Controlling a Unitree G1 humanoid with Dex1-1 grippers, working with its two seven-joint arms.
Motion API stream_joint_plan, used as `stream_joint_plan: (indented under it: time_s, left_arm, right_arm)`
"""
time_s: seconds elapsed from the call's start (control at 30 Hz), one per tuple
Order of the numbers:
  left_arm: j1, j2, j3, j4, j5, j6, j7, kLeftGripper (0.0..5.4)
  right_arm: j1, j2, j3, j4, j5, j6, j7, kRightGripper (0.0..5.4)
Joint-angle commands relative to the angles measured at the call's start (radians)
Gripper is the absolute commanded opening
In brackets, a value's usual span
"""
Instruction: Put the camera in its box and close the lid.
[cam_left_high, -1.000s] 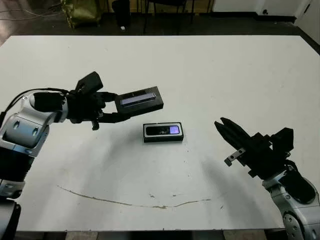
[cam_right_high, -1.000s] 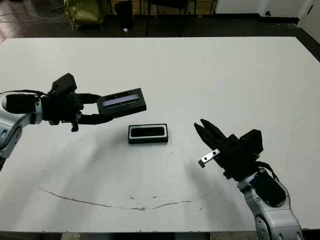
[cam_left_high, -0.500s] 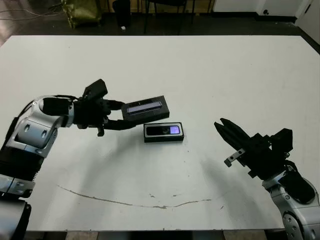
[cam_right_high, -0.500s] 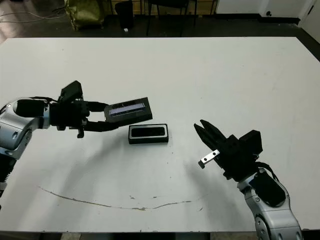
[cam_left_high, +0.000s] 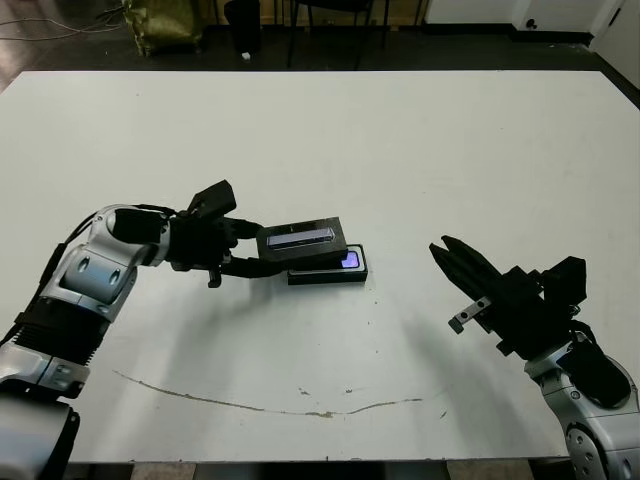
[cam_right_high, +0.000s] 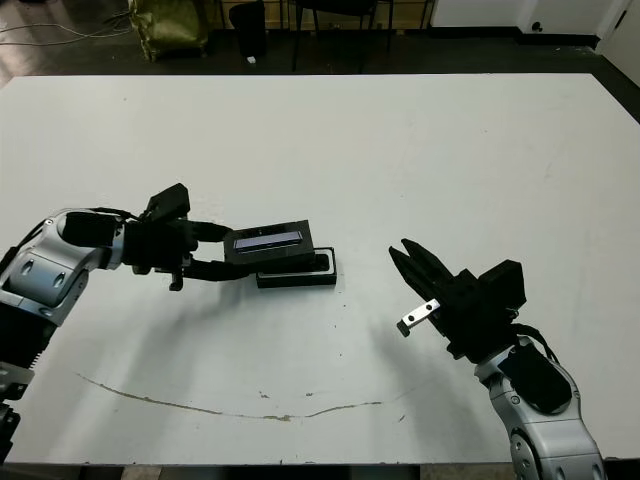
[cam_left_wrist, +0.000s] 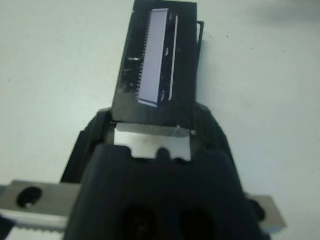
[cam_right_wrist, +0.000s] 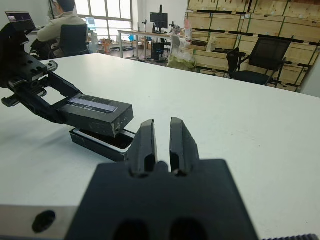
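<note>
The box (cam_left_high: 335, 275) is a small black tray lying mid-table. The camera lies in it, and only its bluish-purple lens end (cam_left_high: 349, 260) shows. My left gripper (cam_left_high: 268, 250) is shut on one end of the lid (cam_left_high: 303, 240), a black cover with a pale grey strip. The lid hangs slightly tilted just above the box and covers most of it; whether they touch I cannot tell. The left wrist view shows the lid (cam_left_wrist: 157, 65) gripped at its near end. My right gripper (cam_left_high: 447, 252) is shut and holds nothing, hovering well to the right of the box (cam_right_wrist: 102, 142).
A thin brownish streak (cam_left_high: 250, 405) crosses the white table (cam_left_high: 400, 140) near its front edge. Beyond the table in the right wrist view, a person (cam_right_wrist: 62, 20) sits at a desk, with an office chair (cam_right_wrist: 255, 60) and wooden crates behind.
My left arm has carried the lid rightward and down, from up left of the box to directly over it. The right arm has not moved.
</note>
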Motion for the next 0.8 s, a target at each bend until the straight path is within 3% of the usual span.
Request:
stream_joint_plan:
  time_s: [0.03, 0.8]
  left_arm:
    - [-0.015, -0.012, -0.011, 0.036, 0.021, -0.002, -0.001, 2.05]
    - [-0.046, -0.048, -0.048, 0.099, 0.068, -0.06, -0.039, 2.05]
  right_arm:
    - [0.013, -0.019, -0.001, -0.011, -0.012, 0.032, -0.012, 0.0]
    - [0.011, -0.036, -0.014, -0.039, -0.008, 0.059, -0.027, 0.0]
